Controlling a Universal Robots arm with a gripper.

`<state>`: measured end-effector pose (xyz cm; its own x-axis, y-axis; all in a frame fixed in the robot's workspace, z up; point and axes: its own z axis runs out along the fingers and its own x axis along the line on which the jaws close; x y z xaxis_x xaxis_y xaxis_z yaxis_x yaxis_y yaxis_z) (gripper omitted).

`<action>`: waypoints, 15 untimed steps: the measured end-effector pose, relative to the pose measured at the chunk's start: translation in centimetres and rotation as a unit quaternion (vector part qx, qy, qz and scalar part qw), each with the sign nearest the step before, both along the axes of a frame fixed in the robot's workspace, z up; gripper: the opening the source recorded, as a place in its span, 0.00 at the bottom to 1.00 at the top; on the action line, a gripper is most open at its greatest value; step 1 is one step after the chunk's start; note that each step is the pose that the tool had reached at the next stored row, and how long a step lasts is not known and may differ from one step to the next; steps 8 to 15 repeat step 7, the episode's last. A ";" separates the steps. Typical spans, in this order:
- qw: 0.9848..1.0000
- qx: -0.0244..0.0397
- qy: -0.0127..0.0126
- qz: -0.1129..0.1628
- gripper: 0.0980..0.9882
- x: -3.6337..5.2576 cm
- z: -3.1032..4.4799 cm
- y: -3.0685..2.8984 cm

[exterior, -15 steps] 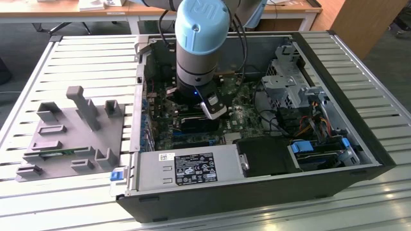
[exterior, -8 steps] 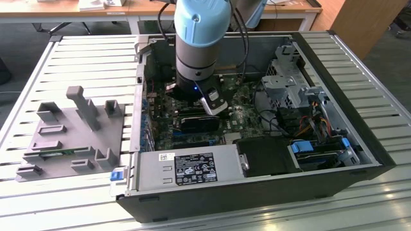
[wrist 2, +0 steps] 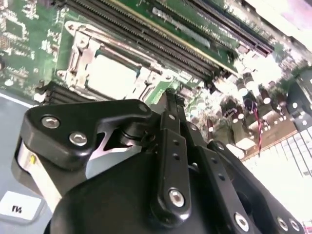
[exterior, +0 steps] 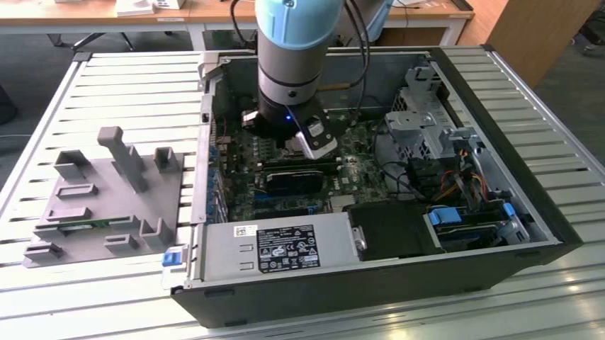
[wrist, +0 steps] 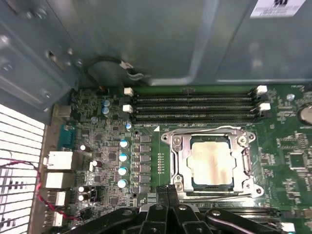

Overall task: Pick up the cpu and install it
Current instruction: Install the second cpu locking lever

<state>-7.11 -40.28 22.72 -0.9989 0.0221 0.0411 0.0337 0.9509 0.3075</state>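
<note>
I've got the arm reaching down into the open computer case (exterior: 529,212) that lies on its side on the slatted bench (exterior: 95,92). In the first wrist view the cpu (wrist: 212,163) is lying flat inside the metal socket frame (wrist: 175,161) on the motherboard (wrist: 107,146), just below the row of empty memory slots (wrist: 195,105). Its pale silvery top looks level with the frame, so I judge it already seated. The second wrist view shows the same chip (wrist 2: 109,75) beyond the claw's black linkage.

The claw (wrist: 168,189) hangs just beside the socket's near edge, its fingertips (wrist: 163,187) pressed together with nothing between them; it holds nothing and does not touch the chip.

As for handling, I'd treat this chip as light, thin and rigid, with a smooth metal lid that offers little friction. The underside contacts and the socket pins are the delicate part, so any tilt or sideways drag would be risky. The only sensible hold is across two opposite edges, kept level; from these views the frame crowds those edges, leaving little room for fingers.

In the exterior view, a grey parts fixture (exterior: 104,198) sits on the bench at the exterior view's left, well apart from the case.
</note>
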 end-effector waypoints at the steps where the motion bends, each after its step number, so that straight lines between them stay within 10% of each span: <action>1: 1.000 0.001 0.000 0.000 0.01 0.00 0.18 0.00; 15: 1.000 0.002 0.000 0.000 0.01 0.00 1.29 0.00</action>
